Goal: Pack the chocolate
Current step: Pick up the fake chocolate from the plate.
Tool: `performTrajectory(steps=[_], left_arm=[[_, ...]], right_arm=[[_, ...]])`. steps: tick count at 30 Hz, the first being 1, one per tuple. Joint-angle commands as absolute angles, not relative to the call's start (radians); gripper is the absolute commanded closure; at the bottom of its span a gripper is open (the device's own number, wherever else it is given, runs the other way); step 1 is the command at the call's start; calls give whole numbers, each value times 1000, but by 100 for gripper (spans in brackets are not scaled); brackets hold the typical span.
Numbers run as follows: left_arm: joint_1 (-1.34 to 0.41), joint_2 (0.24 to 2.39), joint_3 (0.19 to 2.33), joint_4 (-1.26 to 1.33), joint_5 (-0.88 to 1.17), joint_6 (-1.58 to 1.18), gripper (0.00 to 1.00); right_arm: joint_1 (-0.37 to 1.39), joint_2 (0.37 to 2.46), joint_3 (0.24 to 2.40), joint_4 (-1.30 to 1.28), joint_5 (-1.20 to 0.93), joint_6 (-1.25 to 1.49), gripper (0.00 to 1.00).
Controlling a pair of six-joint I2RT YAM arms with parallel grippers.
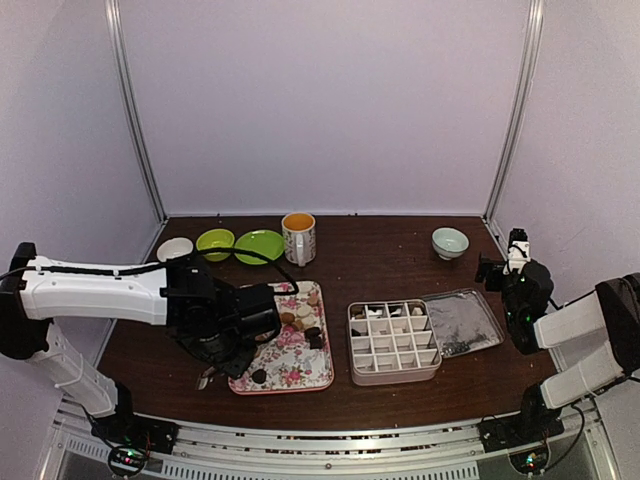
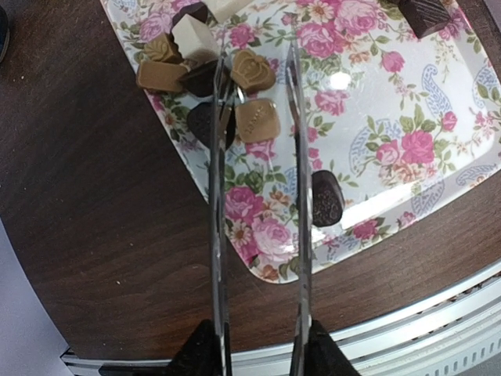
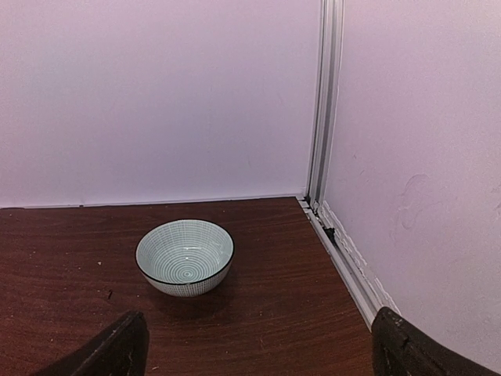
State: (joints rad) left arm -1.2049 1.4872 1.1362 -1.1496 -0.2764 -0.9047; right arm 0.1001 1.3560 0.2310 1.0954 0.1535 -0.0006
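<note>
My left arm (image 1: 95, 290) and right arm (image 1: 572, 322) are chunky white shells with black joints, a black cable (image 1: 245, 252) loops off the left. Left hand (image 2: 262, 356) is plain black too, right hand is black with a white part.

You see the left arm (image 1: 100, 290) reaching across the floral tray (image 1: 295, 372) left of centre, chocolates (image 1: 303, 318) clustered at its upper end; the divided box (image 1: 396, 374) sits just right of it.

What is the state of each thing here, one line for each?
Tongs: gripped, tips apart.
Left fingers: closed on the tongs.
Right fingers: open, empty.
Box: open, partly filled.
Lid: off, beside the box.
Bowl: upright, empty.
Mug: upright.
</note>
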Motion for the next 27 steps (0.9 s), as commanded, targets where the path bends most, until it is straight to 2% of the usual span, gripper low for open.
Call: performTrajectory(steps=[1,6,20,27], left_arm=[[-1198,1507,1139,-1174,-292,-923,64],[-1201,1522,1163,-1201,-315,-931,70],[-1238,1541,1291,-1202,-347,-883,73],[-1247,1550,1298,-1200,-338,-885,64]], right_arm=[[95,1358,244,1095,158,0,0],[95,1358,244,1095,156,0,0],[95,1358,245,1095,157,0,0],[95,1358,245,1095,157,0,0]])
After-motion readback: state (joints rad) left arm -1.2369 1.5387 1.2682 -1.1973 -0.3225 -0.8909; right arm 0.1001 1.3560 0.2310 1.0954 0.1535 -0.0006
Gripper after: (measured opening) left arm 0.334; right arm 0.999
